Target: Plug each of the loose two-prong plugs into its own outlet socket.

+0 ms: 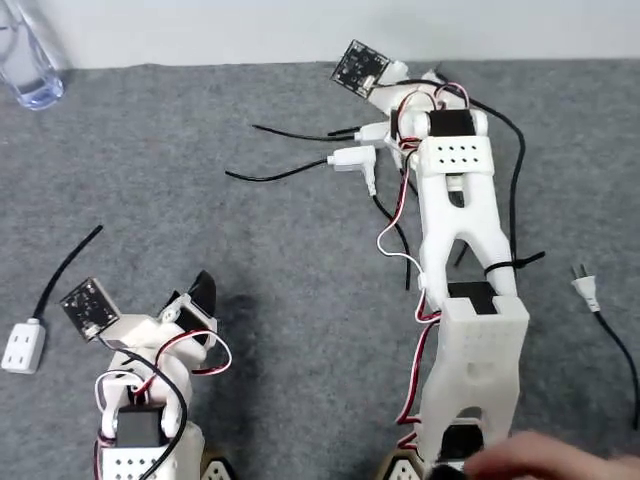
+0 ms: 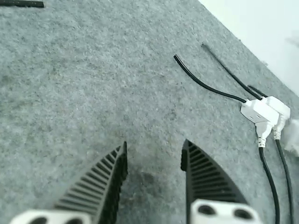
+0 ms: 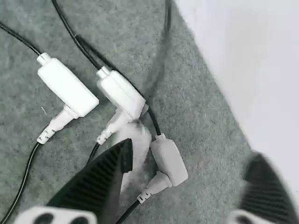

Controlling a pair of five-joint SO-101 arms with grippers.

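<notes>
**Left hand** (image 2: 154,145): fingers (image 2: 112,186) spread, holding nothing. It hangs over the bare grey-carpeted bench (image 1: 300,330) at the near left, and carpet shows between its two black fingers.

**Right hand** (image 3: 191,156): spread wide, holding nothing. The right arm (image 1: 458,210) reaches to the far side of the bench, right of centre. The hand is above a cluster of white connectors close to the far edge of the carpet.

**Loose outlet socket** (image 1: 22,347): lies flat at the left edge of the bench on the near side, slot face up. Its black cable (image 1: 68,268) runs toward the far right and ends on the carpet. The socket is left of the left arm and apart from it.

**Loose two-prong plug** (image 1: 584,284): lies at the right of the bench, well apart from the loose socket, with both arms between them. Its prongs point to the far side. Its black lead (image 1: 615,340) runs toward the near right.

**Mated pairs**: the right wrist view shows three white sockets. Each has a white plug seated in one end and a black cable leaving the other: first (image 3: 67,88), second (image 3: 121,93), third (image 3: 169,161). The third lies just beside one black finger of the right hand. There is no contact between them.

**Clear container** (image 1: 30,60): stands at the far left corner.
</notes>
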